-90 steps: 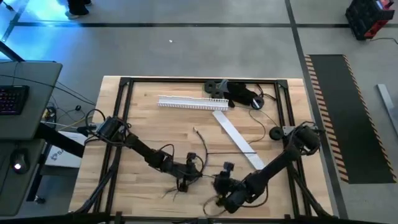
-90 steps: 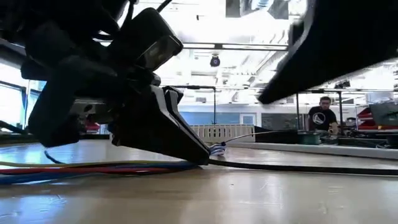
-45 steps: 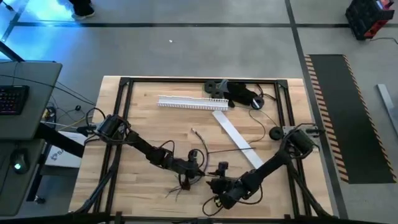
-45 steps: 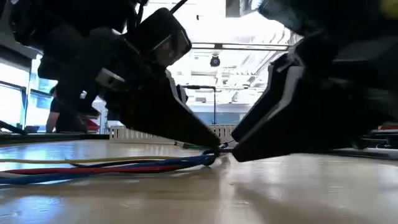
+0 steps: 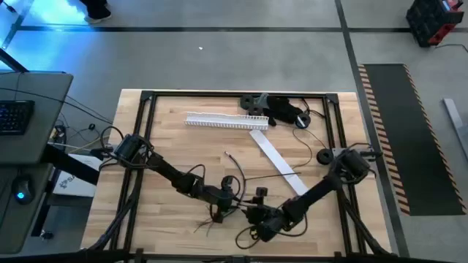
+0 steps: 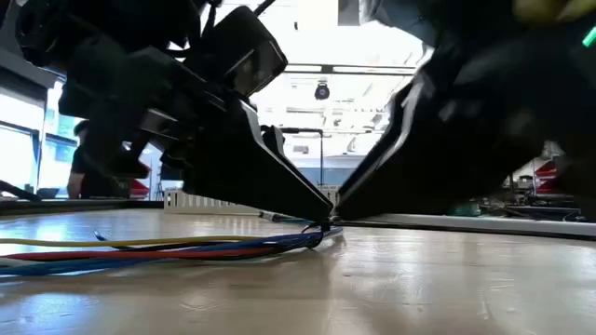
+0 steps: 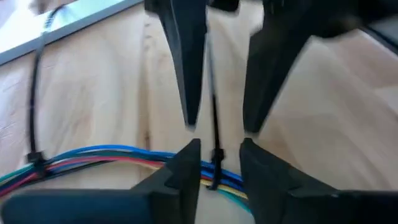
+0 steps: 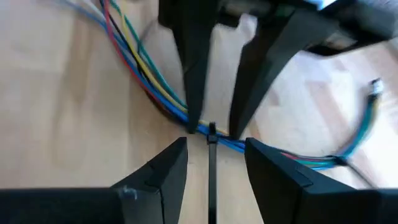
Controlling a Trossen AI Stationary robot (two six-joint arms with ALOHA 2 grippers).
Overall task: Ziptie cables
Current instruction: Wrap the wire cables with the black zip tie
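Note:
The cables [image 7: 93, 157] are a bunch of thin blue, red, green and yellow wires lying flat on the wooden table near its front middle [image 5: 212, 218]. A black zip tie [image 7: 216, 167] crosses the bunch, and a second one [image 7: 34, 158] sits farther along it. My left gripper [image 7: 217, 147] and my right gripper [image 8: 214, 142] are both open. They face each other tip to tip [image 6: 326, 221], each with one finger on either side of the zip tie's strap [image 8: 211, 163]. My left gripper slants down from the table's left with its fingertips [image 6: 317, 216] at the bunch; whether they touch it, I cannot tell. My right gripper slants down from the right with its fingertips [image 6: 343, 212] just above the bunch; touching or not, I cannot tell.
A white slotted strip [image 5: 227, 121] and a flat white strip [image 5: 276, 162] lie toward the far side. A black gadget [image 5: 281, 111] with a thin cord sits at the far edge. A black frame [image 5: 144, 124] rings the table. Bare wood lies at the near left.
My right gripper has come toward the table's left and down, up to the bunch and my left gripper's tips. My left gripper has shifted a little toward the right along the bunch. The cables have stayed on the table.

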